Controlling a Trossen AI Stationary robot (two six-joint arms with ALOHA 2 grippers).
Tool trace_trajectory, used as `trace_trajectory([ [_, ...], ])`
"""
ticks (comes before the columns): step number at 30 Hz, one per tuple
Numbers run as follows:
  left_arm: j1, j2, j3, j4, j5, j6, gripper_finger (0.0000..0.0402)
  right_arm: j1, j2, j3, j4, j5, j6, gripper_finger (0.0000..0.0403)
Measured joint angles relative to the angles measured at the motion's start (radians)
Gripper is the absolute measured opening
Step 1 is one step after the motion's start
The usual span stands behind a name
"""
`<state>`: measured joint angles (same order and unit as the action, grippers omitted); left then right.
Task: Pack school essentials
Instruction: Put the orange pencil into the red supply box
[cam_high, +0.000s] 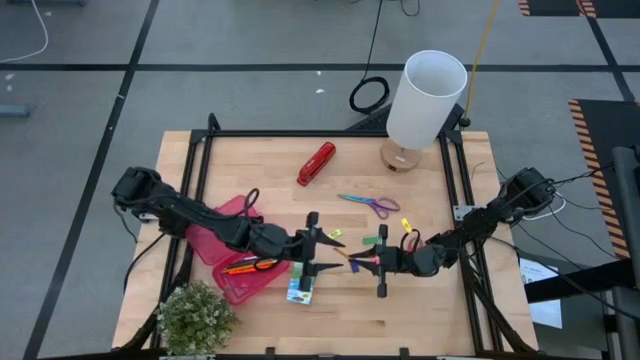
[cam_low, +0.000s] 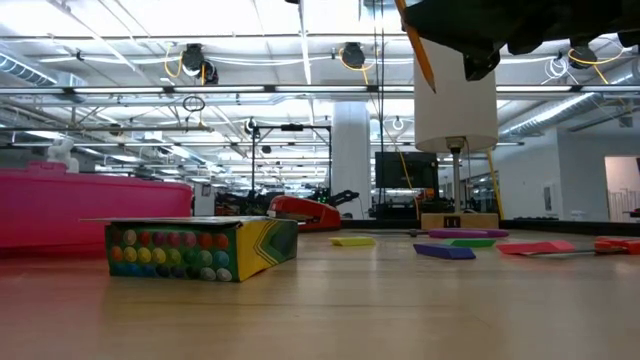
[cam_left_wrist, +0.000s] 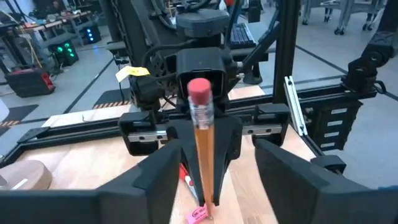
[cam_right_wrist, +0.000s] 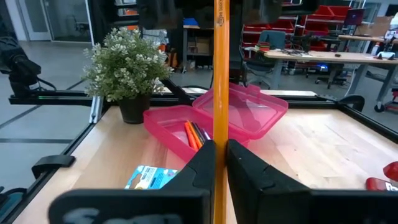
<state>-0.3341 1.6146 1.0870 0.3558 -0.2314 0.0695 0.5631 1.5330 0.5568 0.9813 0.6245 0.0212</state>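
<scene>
Holding a pencil (cam_right_wrist: 220, 74) pinched in its fingers, right gripper (cam_high: 378, 265) sits above the tabletop (cam_high: 440, 310) middle. Left gripper (cam_high: 318, 254) faces it, fingers spread, empty. Crayon box (cam_high: 299, 290) lies just below, beside the pink case (cam_high: 245, 283) with orange pens (cam_high: 243, 266)

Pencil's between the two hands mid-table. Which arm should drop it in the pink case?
Left, probably. The right hand grips the pencil, but the left hand is open facing it and sits right beside the pink case.
</scene>
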Motion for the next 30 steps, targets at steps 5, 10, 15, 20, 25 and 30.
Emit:
trace_trajectory([
  [5,0.000,0.000,0.000,0.014,-0.003,0.001,0.0131,-0.005,0.000,0.000,0.000,0.001,0.001,0.0020],
  [10,0.006,0.000,0.000,-0.005,-0.003,0.000,0.0058,-0.006,0.000,0.000,0.001,0.001,0.000,0.0020],
  [15,0.009,-0.001,0.000,-0.026,0.022,-0.001,0.0013,-0.005,0.000,0.000,0.001,0.003,-0.003,0.0037],
  [20,0.016,-0.016,0.000,-0.075,0.056,-0.027,0.0036,-0.006,0.000,0.000,0.002,0.006,0.001,0.0097],
  [25,0.019,-0.069,0.000,-0.197,0.058,-0.038,0.0030,-0.006,0.000,0.001,-0.010,0.006,0.013,0.0165],
  [30,0.013,-0.142,0.001,-0.319,0.058,-0.083,0.0013,-0.007,0.000,0.001,-0.066,0.007,0.046,0.0201],
])
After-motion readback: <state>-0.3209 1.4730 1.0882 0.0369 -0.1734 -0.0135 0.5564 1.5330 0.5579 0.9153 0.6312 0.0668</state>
